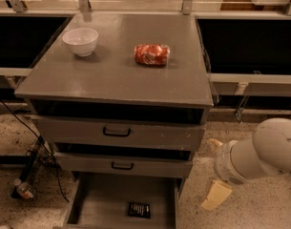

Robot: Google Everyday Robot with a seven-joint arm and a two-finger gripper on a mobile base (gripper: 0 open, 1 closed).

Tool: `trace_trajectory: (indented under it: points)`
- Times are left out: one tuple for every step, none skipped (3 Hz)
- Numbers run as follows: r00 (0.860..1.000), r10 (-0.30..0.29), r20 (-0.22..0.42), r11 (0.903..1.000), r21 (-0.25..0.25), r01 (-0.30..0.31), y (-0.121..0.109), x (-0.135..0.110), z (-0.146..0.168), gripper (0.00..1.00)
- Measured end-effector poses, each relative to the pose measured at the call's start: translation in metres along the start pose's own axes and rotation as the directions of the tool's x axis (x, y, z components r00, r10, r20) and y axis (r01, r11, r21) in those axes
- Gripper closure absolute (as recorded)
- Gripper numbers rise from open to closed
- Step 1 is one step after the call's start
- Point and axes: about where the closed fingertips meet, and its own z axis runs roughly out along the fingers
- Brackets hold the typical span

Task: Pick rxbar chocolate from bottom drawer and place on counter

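Chocolate bar (139, 209) lies flat on the floor of the bottom drawer (99, 199), right of centre and toward the front, touching no wall. The drawer is pulled well out, and the bar is the only thing seen in it. The two drawers above, top drawer (154, 135) and middle drawer (150, 167), each stand slightly out, with a black handle at the centre.

On the grey desk (116, 80), a white bowl (80, 41) stands upright at the back left. A red shiny soda can (151, 54) lies on its side near the back centre, well apart from the bowl.

Tool (209, 171) hangs low to the right of the cabinet, beside the middle and bottom drawers, above the speckled floor (259, 209). It is spread wide and holds nothing, with one tan finger up and one down. It is well apart from the bar and outside the drawer. The white arm (266, 149) comes in from the right edge.

A small bottle (24, 190) and black cables (35, 147) lie on the floor at the left
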Motion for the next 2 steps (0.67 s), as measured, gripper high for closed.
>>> trace_trajectory:
  points:
    - [1.0, 0.012, 0.004, 0.9979, -0.064, -0.012, 0.0097, 0.0018, 0.0344, 0.0]
    - [1.0, 0.013, 0.004, 0.9979, -0.064, -0.012, 0.0097, 0.0018, 0.0347, 0.0]
